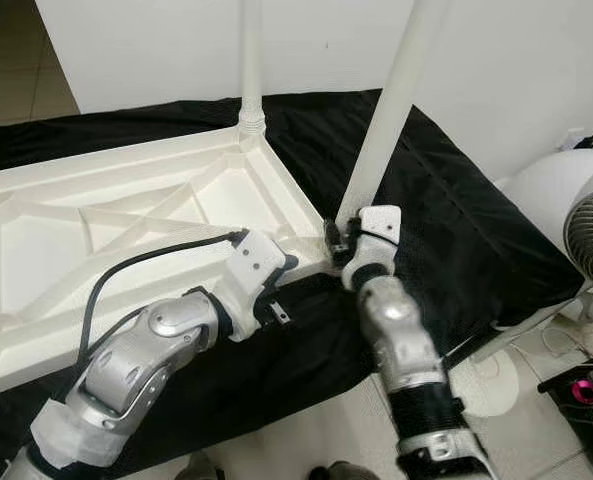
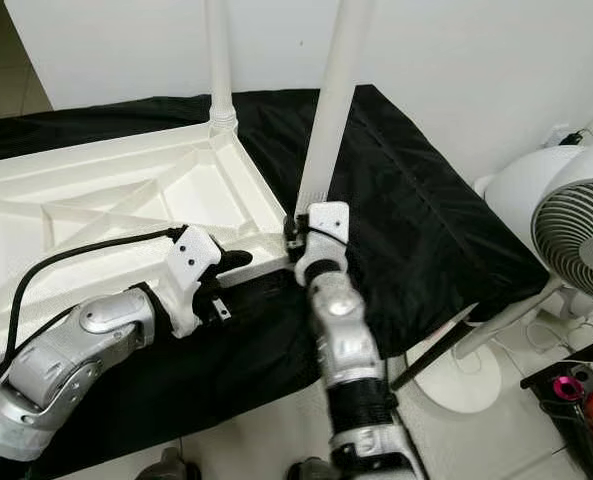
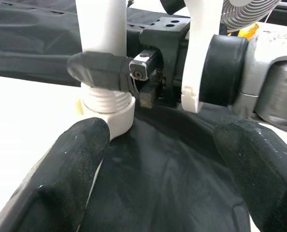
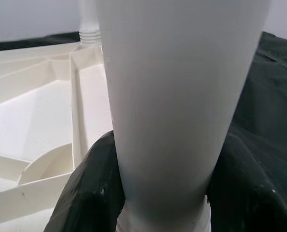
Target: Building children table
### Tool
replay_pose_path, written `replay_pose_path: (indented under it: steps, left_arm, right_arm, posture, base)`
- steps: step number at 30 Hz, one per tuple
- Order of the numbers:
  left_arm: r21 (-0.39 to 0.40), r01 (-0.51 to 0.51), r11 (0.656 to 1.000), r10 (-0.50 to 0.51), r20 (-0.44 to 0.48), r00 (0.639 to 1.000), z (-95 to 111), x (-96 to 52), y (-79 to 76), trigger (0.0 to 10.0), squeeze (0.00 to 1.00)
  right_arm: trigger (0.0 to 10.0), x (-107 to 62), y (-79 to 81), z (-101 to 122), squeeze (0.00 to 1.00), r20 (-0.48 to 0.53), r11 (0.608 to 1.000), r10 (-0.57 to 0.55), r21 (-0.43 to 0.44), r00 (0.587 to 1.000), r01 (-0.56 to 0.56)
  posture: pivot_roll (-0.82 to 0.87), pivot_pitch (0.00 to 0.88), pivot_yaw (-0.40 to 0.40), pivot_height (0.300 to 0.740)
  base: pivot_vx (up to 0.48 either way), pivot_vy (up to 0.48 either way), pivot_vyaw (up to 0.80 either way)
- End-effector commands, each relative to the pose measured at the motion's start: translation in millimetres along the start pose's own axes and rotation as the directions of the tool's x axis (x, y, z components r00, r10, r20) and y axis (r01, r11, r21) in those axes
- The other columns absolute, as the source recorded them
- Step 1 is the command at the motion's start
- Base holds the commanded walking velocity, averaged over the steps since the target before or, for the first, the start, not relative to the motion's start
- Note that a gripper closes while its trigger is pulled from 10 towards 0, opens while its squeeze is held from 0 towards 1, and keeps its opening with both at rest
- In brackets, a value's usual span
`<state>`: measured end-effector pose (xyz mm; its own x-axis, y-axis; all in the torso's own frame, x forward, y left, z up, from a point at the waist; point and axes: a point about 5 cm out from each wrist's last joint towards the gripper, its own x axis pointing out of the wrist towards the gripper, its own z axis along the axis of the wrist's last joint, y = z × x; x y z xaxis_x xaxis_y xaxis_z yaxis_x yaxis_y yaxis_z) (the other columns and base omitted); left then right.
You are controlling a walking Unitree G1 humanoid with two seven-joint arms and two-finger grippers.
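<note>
Right gripper (image 1: 338, 238) is clamped around the base of the near table leg (image 1: 389, 115), centre frame, probably to screw it in. Left gripper (image 1: 281, 290) sits open just beside it, holding nothing. The upturned white tabletop (image 1: 126, 215) lies left on a black cloth (image 1: 456, 220), so its sockets face up.

wall (image 1: 496, 70): plain white | floor (image 1: 536, 385): pale tiles | white fan (image 2: 576, 235): right side
</note>
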<state>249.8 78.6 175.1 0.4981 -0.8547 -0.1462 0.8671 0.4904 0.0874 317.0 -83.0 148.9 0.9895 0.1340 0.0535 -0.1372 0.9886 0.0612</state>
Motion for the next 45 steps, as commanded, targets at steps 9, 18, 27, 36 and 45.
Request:
replay_pose_path:
  steps: [9, 18, 27, 36, 45]
  left_arm:
    - [0.001, 0.099, 0.995, -0.099, -0.016, 0.995, -1, 0.2, -2.4, 10.0, 0.0]
    - [0.003, 0.099, 0.995, -0.099, -0.012, 0.995, -1, 0.2, -2.5, 10.0, 0.0]
    - [0.002, 0.102, 0.995, -0.102, -0.004, 0.995, -1, 2.7, -5.2, 10.0, 0.0]
    - [0.015, 0.017, 1.0, -0.017, 0.019, 1.0, 2, 7.7, 3.1, 10.0, 0.0]
    - [0.015, 0.026, 1.0, -0.026, 0.019, 0.999, 2, 8.7, 1.1, 10.0, 0.0]
  right_arm:
    - [10.0, -11.3, -5.1, -12, 1.0, -0.07, 1.0, -0.026, 0.015, 0.997, 0.027]
    - [10.0, -20.5, -18.4, -7, 1.0, 0.0, 1.0, 0.013, -0.019, 1.0, -0.013]
    - [10.0, -18.1, -29.3, -9, 0.0, -0.019, 0.985, 0.171, -0.034, 0.985, -0.171]
    - [10.0, 6.5, -42.7, -3, 0.0, -0.043, 0.898, 0.397, -0.187, 0.917, -0.398]
    - [10.0, 24.1, -39.2, 4, 0.0, -0.067, 0.818, 0.534, -0.211, 0.843, -0.535]
  posture:
    - [-0.07, 0.04, -0.021, 0.74]
    - [-0.08, 0.033, -0.024, 0.74]
    - [-0.08, 0.034, -0.024, 0.74]
    - [-0.08, 0.051, -0.023, 0.74]
    - [-0.07, 0.05, -0.015, 0.74]
  base:
    - [0.0, 0.0, 0.0]
    - [0.0, 0.0, 0.0]
    - [0.0, 0.0, 0.0]
    - [0.0, 0.0, 0.0]
    - [0.0, 0.0, 0.0]
